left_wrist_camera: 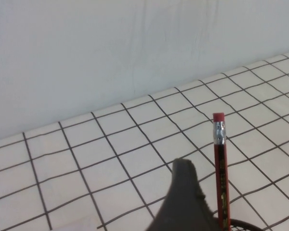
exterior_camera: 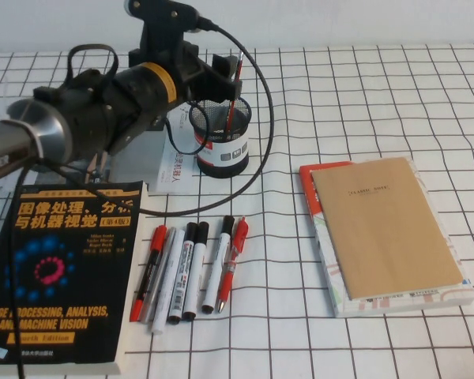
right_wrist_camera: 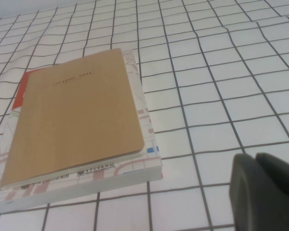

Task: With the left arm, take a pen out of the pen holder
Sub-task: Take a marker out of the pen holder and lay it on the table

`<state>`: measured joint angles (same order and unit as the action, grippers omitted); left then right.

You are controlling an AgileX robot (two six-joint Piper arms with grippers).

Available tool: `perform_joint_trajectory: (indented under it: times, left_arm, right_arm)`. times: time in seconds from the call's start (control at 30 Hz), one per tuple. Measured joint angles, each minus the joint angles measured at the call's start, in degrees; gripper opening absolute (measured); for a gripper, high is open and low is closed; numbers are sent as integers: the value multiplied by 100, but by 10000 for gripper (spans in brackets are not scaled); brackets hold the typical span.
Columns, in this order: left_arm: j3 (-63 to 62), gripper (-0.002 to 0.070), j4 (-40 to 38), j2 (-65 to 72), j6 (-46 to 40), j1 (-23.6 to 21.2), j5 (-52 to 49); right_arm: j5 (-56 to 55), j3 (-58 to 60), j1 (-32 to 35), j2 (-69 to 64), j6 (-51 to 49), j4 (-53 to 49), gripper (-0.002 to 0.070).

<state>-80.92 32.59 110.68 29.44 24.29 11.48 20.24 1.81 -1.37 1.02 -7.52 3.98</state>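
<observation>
Nearest of all, a dark textbook (exterior_camera: 55, 276) is laid at the near left of the table (exterior_camera: 395, 95), which is covered by a white cloth ruled in black squares. Just right of it, seven pens (exterior_camera: 188, 268) are set side by side in a row (two red, one silver, one white, three black and white). Farther right, a tan notebook (exterior_camera: 383, 225) is stacked on a white book (exterior_camera: 403, 298), and a red cover (exterior_camera: 320, 168) is exposed at the stack's far left corner.

At the far side, left of centre, a black mesh holder (exterior_camera: 221, 146) is stood upright, partly on a white sheet (exterior_camera: 174, 167). One red pencil (exterior_camera: 231, 106) with a pink eraser is lodged in it, tilted slightly to the right, its lower part inside the mesh. The left claw (exterior_camera: 227, 71) is held directly above the holder, on an arm stretched in from the left. Its fingers are seen apart, and nothing is gripped by them. In the left wrist view one dark finger (left_wrist_camera: 185, 202) is found just beside the pencil (left_wrist_camera: 220, 163), above the holder's rim (left_wrist_camera: 243, 224); whether they touch cannot be told.

The right claw (right_wrist_camera: 267, 192) is shown only in its own wrist view, as a dark shape over bare table near the notebook (right_wrist_camera: 72, 115) and apart from it. Whether it is open or shut cannot be told.
</observation>
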Motion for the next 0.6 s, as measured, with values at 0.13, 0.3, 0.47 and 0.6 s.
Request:
perform_joint_trajectory:
  times: [0.13,0.3,0.47,0.6]
  left_arm:
    - [-268,453,0,346,43,85,27]
    - [-622,453,0,698,258,118,52]
    - [-1012,453,13,1030,479,118,52]
    - [-1314,453,24,1294,639,118,52]
  right_arm:
    - [0,0,0,0,0,0,-17]
    - [0,0,0,0,0,0,-17]
    - [0,0,0,0,0,0,-17]
    - [0,0,0,0,0,0,-16]
